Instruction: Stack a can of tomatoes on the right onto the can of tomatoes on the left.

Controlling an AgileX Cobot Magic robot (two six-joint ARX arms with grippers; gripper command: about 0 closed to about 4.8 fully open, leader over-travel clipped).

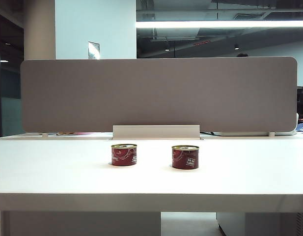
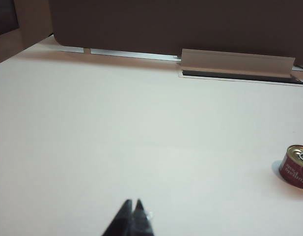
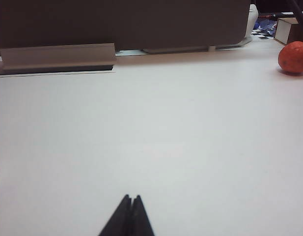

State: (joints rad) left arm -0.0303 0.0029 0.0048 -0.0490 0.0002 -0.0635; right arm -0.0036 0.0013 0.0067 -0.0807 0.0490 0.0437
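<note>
The right can (image 1: 185, 157) must be gripped around its sides and lifted straight over the left can (image 1: 123, 154); the left gripper (image 2: 132, 202) and right gripper (image 3: 131, 197) are both pinched closed, empty, held back

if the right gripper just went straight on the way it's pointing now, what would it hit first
Probably nothing soon. The right gripper, shut, points over bare table toward the grey divider panel at the far edge. The orange ball sits well off to one side, and no can lies in its line. Depth is hard to judge.
</note>
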